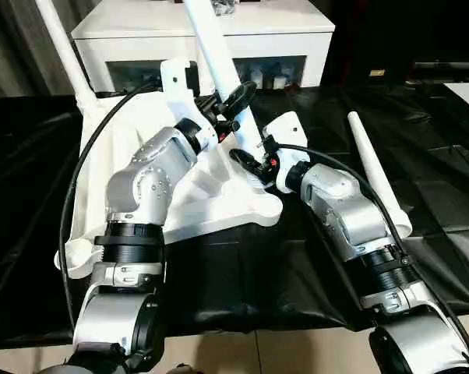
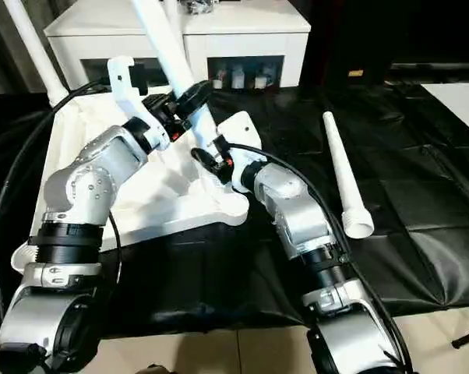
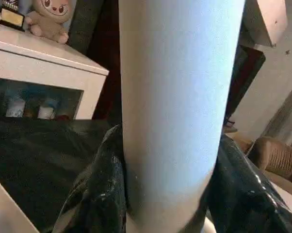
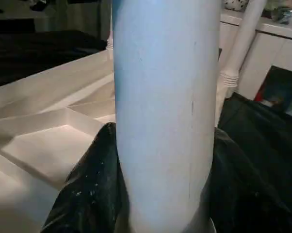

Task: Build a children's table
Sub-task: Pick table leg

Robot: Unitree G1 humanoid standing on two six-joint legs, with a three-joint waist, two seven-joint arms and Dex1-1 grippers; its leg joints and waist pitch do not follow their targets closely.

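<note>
place: home | cues: display cabinet [image 1: 203, 35], plush toy [image 3: 48, 19] (armchair [image 3: 277, 155] too)

1. The square white plastic table top [image 1: 211, 195] lies underside up on the black plastic sheet [image 1: 445, 187] covering the work surface, left of centre.
2. A long white tapered tube leg [image 1: 219, 58] stands tilted in the top's near right corner, rising away toward the cabinet.
3. Another white tube leg [image 1: 63, 47] stands at the top's far left corner.
4. A third white tube leg [image 1: 377, 173] lies flat on the sheet, well right of the top.
5. The white cabinet with dark glass doors [image 1: 211, 35] stands behind the top.
</note>
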